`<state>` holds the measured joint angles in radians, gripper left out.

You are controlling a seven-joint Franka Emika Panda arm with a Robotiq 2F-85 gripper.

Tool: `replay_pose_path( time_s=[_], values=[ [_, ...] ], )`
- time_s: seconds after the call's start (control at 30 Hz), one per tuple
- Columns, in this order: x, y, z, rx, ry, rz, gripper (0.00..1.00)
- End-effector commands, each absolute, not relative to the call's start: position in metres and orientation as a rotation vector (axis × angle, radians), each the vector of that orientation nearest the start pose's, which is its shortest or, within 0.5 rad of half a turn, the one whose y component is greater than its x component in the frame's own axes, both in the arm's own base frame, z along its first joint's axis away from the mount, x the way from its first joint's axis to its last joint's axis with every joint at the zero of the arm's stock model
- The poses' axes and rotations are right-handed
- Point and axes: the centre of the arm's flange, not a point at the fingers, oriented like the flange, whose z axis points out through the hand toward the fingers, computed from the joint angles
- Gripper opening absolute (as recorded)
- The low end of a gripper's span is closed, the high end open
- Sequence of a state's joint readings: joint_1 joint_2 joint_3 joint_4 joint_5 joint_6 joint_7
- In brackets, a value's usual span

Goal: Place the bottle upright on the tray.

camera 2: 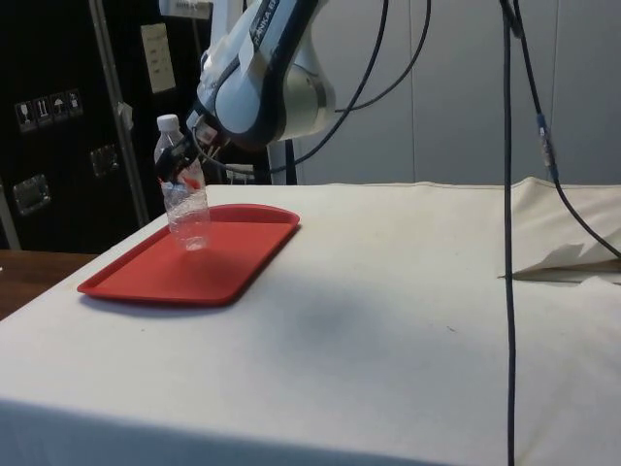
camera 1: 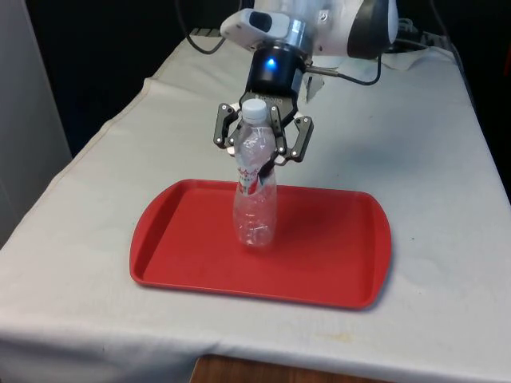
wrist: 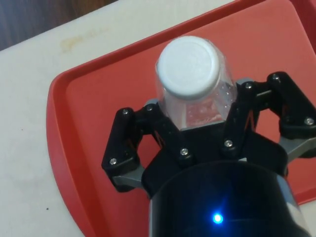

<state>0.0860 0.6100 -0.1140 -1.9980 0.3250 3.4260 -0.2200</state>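
Your worktop [camera 1: 447,239] is draped in white cloth, creased at the edges. On it lies a glossy red plastic tray [camera 1: 335,271], rectangular with rounded corners and a raised rim. A clear, crinkled bottle [camera 1: 255,207] with a white cap stands upright on the tray. The side view shows its base resting on the tray; the wrist view gives you the round cap from above. The black claw [camera 1: 262,144] pinches the bottle's upper part.
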Motion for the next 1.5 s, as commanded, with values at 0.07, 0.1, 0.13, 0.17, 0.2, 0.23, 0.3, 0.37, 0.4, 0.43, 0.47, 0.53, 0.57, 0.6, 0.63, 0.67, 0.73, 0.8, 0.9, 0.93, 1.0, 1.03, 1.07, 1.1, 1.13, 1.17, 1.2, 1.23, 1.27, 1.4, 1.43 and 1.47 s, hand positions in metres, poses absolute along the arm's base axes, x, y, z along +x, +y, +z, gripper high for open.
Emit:
replay_pose_path(
  time_s=[0.07,0.1,0.13,0.17,0.2,0.23,0.3,0.37,0.4,0.43,0.47,0.53,0.57,0.6,0.63,0.67,0.73,0.8,0.9,0.93,1.0,1.03,1.07,1.1,1.13,1.17,1.2,1.23,1.27,1.4,1.43,1.47],
  values=[
    [0.655,-0.043,0.247,-2.952,0.181,-1.274,0.0],
    [0.655,-0.043,0.247,-2.952,0.181,-1.274,0.0],
    [0.656,-0.044,0.245,-2.953,0.188,-1.271,0.0],
    [0.656,-0.045,0.244,-2.954,0.194,-1.27,0.0],
    [0.656,-0.045,0.244,-2.953,0.195,-1.272,0.0],
    [0.656,-0.045,0.242,-2.954,0.199,-1.271,0.0],
    [0.657,-0.046,0.242,-2.955,0.201,-1.272,0.0],
    [0.658,-0.046,0.239,-2.957,0.205,-1.272,0.0],
    [0.658,-0.046,0.239,-2.958,0.205,-1.273,0.0],
    [0.658,-0.047,0.239,-2.959,0.207,-1.274,0.0],
    [0.658,-0.047,0.238,-2.961,0.205,-1.275,0.0],
    [0.658,-0.048,0.238,-2.964,0.206,-1.274,0.0],
    [0.658,-0.048,0.239,-2.964,0.205,-1.278,0.0],
    [0.658,-0.048,0.239,-2.964,0.205,-1.278,0.0],
    [0.658,-0.049,0.238,-2.966,0.206,-1.276,0.0],
    [0.657,-0.049,0.238,-2.969,0.204,-1.276,0.0],
    [0.657,-0.05,0.238,-2.971,0.206,-1.275,0.0],
    [0.657,-0.051,0.237,-2.976,0.207,-1.27,0.0],
    [0.658,-0.05,0.237,-2.974,0.205,-1.272,0.0],
    [0.657,-0.05,0.236,-2.976,0.204,-1.269,0.0],
    [0.657,-0.05,0.235,-2.976,0.207,-1.268,0.0],
    [0.658,-0.051,0.234,-2.977,0.208,-1.267,0.0],
    [0.658,-0.051,0.234,-2.977,0.208,-1.267,0.0],
    [0.656,-0.05,0.235,-2.979,0.205,-1.264,0.0],
    [0.658,-0.051,0.234,-2.977,0.208,-1.267,0.0],
    [0.658,-0.05,0.234,-2.977,0.206,-1.267,0.0],
    [0.658,-0.05,0.233,-2.978,0.206,-1.265,0.0],
    [0.658,-0.05,0.233,-2.977,0.206,-1.267,0.0],
    [0.658,-0.05,0.233,-2.977,0.206,-1.268,0.0],
    [0.658,-0.05,0.232,-2.978,0.206,-1.267,0.0],
    [0.657,-0.05,0.233,-2.98,0.204,-1.261,0.0],
    [0.658,-0.05,0.232,-2.977,0.206,-1.268,0.0]
  ],
)
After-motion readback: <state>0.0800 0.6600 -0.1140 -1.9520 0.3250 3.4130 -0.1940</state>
